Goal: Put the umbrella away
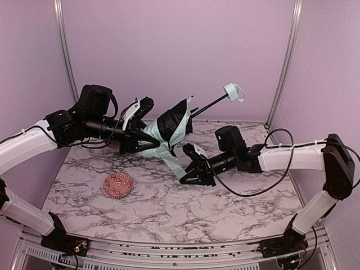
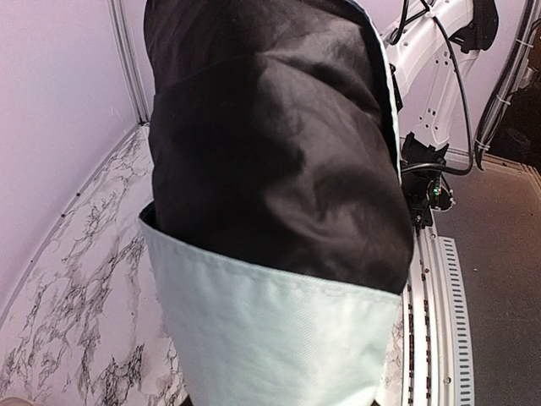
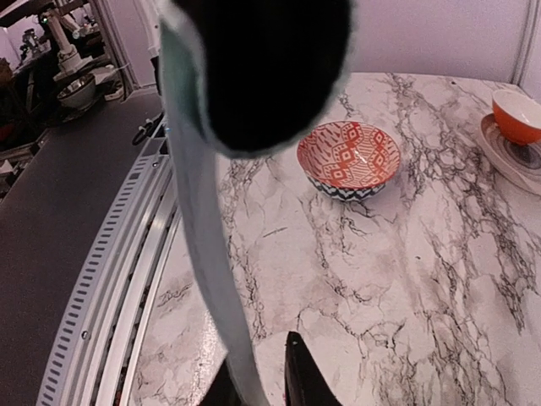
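Umbrella (image 2: pixel 279 211) fabric fills left wrist view | left end effector (image 1: pixel 138 128) clamped round bunched canopy | right end effector (image 3: pixel 258 365) closing on its hanging mint edge | umbrella off the table (image 3: pixel 380 279), over far middle, handle (image 1: pixel 232 91) raised toward far-right corner | patterned bowl (image 3: pixel 349 158) toward left edge

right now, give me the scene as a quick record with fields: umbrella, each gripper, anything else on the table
umbrella: pale mint-green and black folding umbrella, held off the table, canopy bunched; thin black shaft tilted up to the right, mint handle at its high end
left gripper: shut on the canopy fabric
right gripper: closing on a mint-green fabric strip hanging from the canopy
bowl: red patterned bowl, upright on the white marble-patterned table, apart from the umbrella
task: umbrella not yet put away
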